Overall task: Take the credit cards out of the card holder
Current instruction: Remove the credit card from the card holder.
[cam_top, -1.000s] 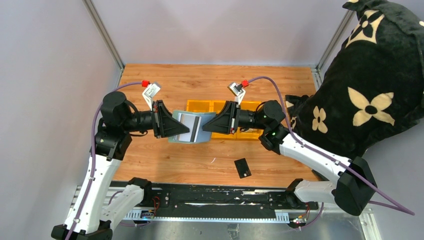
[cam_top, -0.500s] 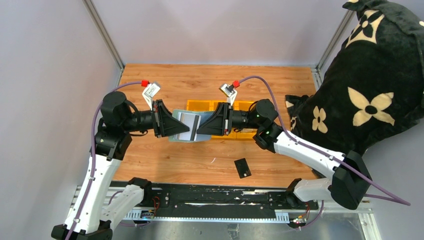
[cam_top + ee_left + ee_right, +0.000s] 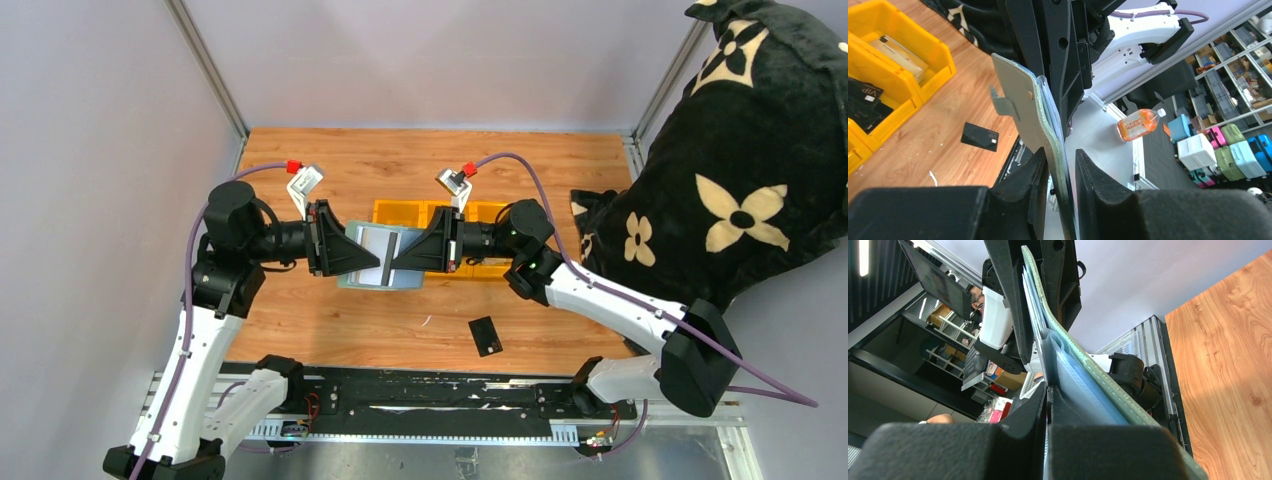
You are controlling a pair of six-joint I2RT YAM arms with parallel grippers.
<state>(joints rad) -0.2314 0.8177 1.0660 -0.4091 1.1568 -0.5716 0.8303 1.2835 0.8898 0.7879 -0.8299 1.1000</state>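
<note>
The pale grey-green card holder (image 3: 385,262) hangs on edge above the table between my two grippers. My left gripper (image 3: 372,262) has its fingers either side of the holder (image 3: 1020,100), which leans on one pad; a thin gap shows at the other pad, so its jaws (image 3: 1062,155) stand slightly open. My right gripper (image 3: 396,262) is shut (image 3: 1048,387) on the thin pale edge of a silvery-grey card (image 3: 1037,315) sticking out beside the holder's green rim (image 3: 1083,360). A black credit card (image 3: 485,335) lies flat on the wood (image 3: 979,136).
A row of yellow bins (image 3: 393,211) stands just behind the holder; one (image 3: 928,55) holds a tan item, another dark cards (image 3: 863,95). A big black flowered plush (image 3: 740,180) fills the right side. Metal frame posts (image 3: 205,65) mark the back corners.
My right gripper moved left up to the holder and shut on the pale card edge. My left gripper's jaws loosened a little around the holder.
</note>
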